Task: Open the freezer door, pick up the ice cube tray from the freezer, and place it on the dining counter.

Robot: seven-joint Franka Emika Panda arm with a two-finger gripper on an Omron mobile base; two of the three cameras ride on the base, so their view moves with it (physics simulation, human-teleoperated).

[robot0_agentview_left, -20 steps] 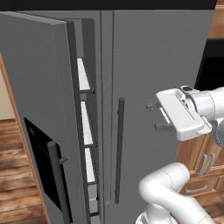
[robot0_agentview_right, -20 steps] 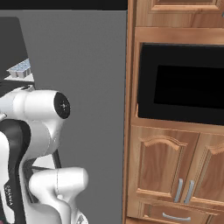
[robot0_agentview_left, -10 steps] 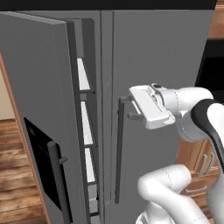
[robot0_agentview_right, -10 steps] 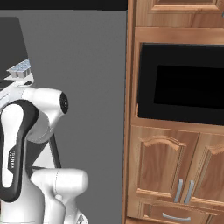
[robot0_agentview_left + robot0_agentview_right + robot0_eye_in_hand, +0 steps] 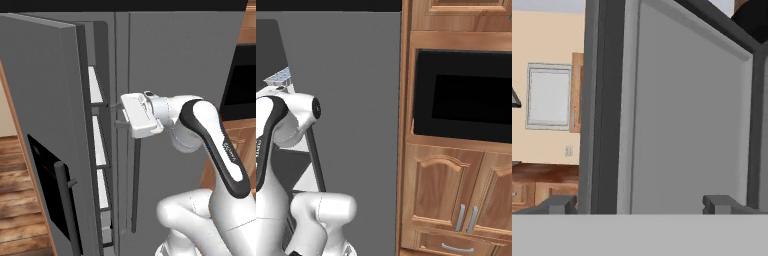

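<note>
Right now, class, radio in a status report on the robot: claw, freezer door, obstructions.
Claw open, empty, at the freezer gap. Freezer door partly open. Ice cube tray on a shelf. Door edge close ahead of fingertips.

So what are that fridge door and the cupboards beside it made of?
The freezer door looks like painted or brushed metal: flat matte grey, no grain; it could be plastic. The cupboards look like varnished wood: reddish-brown with visible grain and raised panels.
</note>
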